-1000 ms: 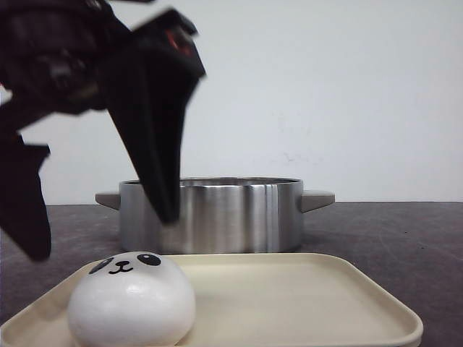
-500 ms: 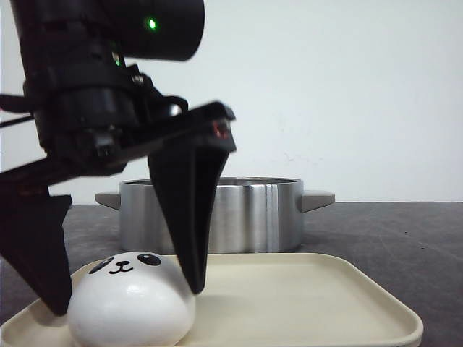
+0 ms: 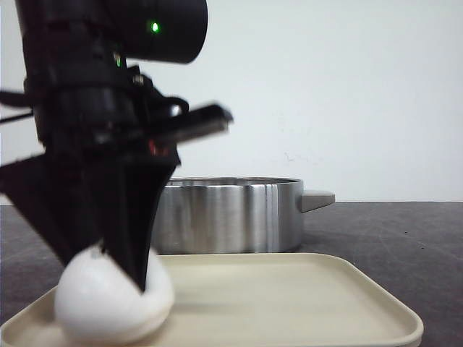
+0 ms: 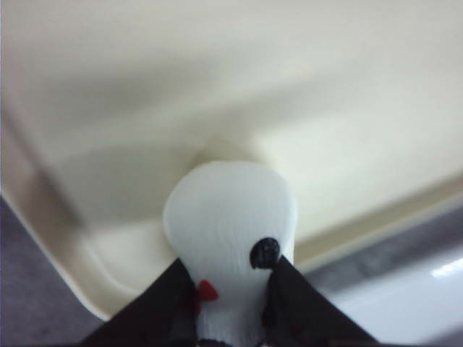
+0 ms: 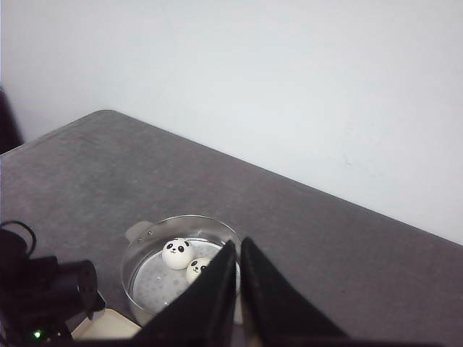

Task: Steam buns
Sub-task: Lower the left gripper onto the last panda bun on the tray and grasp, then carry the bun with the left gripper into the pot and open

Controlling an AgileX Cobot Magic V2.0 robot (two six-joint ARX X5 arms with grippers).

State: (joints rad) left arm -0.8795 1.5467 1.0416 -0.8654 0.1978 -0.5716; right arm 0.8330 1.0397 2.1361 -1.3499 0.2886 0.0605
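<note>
A white panda bun (image 3: 101,307) sits at the near left of the cream tray (image 3: 304,289). My left gripper (image 3: 108,260) is shut on it, the black fingers squeezing its sides. In the left wrist view the bun (image 4: 228,217) is pinched between the two fingers, one black eye showing. The steel pot (image 3: 231,213) stands behind the tray. In the right wrist view the pot (image 5: 145,271) holds two panda buns (image 5: 177,253), one partly hidden behind the right gripper (image 5: 239,249), which hangs high above the table, shut and empty.
The dark grey table (image 5: 325,253) runs back to a white wall. The pot's side handle (image 3: 318,199) sticks out to the right. The left arm's black body (image 5: 43,296) shows next to a tray corner in the right wrist view.
My left gripper came down over the bun on the tray and closed on it. The bun is now squeezed and its face hidden from the front.
</note>
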